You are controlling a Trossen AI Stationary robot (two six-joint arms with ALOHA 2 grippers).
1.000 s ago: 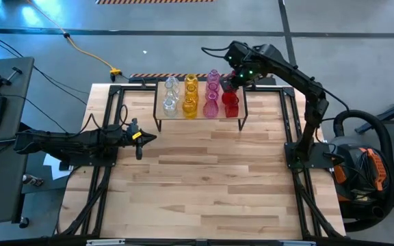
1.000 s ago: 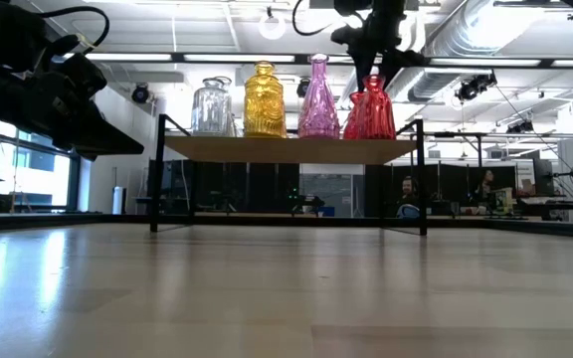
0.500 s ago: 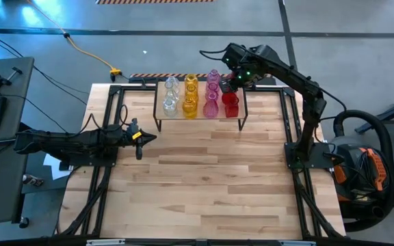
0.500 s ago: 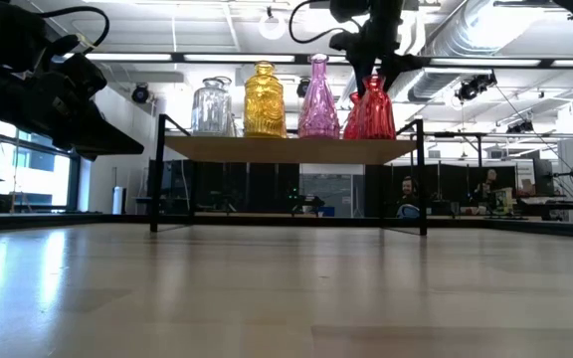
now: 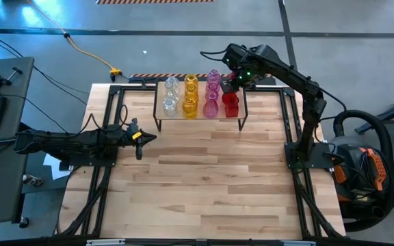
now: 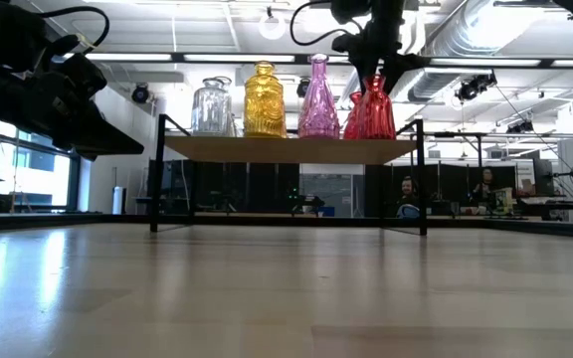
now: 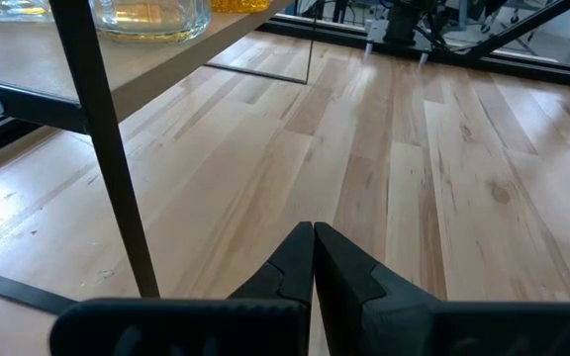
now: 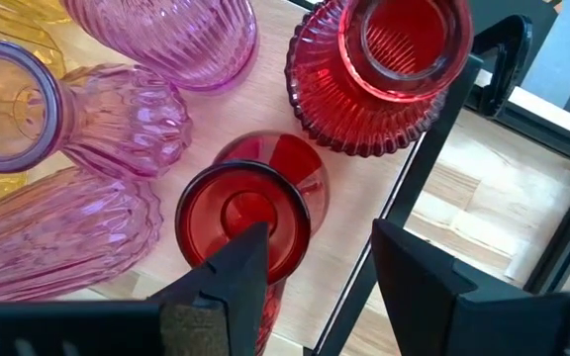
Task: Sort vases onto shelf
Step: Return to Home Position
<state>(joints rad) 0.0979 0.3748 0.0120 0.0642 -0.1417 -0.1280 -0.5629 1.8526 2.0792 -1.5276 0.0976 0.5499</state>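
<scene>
Standing on the shelf (image 6: pixel 286 149) along the back edge of the plank table (image 5: pixel 204 198), the vases form colour rows: clear vases (image 5: pixel 170 96), amber vases (image 5: pixel 191 96), pink vases (image 5: pixel 212 97) and red vases (image 5: pixel 230 104), left to right in the high view. The right gripper (image 8: pixel 320 252) hovers directly above the red group at the shelf's right end, fingers spread apart and holding nothing; a smooth-rimmed red vase (image 8: pixel 245 213) lies beneath them, a ribbed red vase (image 8: pixel 389 74) just beside it. The left gripper (image 5: pixel 140 139) hangs over the table's left side, close to the shelf's front left corner, fingers pressed together, empty.
</scene>
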